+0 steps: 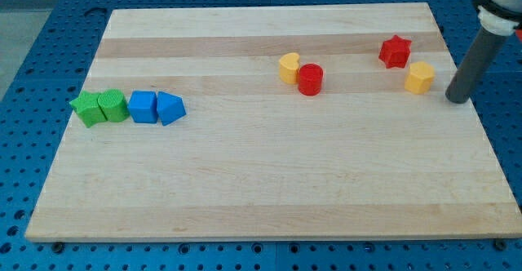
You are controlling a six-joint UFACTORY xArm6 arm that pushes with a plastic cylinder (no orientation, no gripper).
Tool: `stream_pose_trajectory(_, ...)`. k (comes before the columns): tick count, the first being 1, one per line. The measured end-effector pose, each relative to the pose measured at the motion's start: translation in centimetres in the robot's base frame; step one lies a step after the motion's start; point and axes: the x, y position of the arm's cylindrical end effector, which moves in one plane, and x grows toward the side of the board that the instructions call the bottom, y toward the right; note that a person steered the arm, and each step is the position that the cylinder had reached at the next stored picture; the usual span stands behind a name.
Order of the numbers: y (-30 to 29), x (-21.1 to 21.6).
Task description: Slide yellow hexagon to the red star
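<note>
yellow hexagon point(420, 77): squat, flat-topped, facets only faintly legible | position: desk point(269, 197) at the view's upper right, just below-right of red star point(395, 51), apart | my tip point(458, 99): just right of hexagon, apparently not touching | no gripper on this rod

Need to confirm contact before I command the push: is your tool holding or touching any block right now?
Nothing is held. My tip sits apart from every block, just to the view's right of the yellow hexagon, which lies below-right of the red star.
</note>
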Motion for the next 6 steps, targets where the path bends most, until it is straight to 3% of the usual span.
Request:
stream_pose_trajectory(2, -2.1, -1.7)
stream_pose_trajectory(4, -2.0, 2.2)
stream_pose_trajectory(6, -2.3, -1.4)
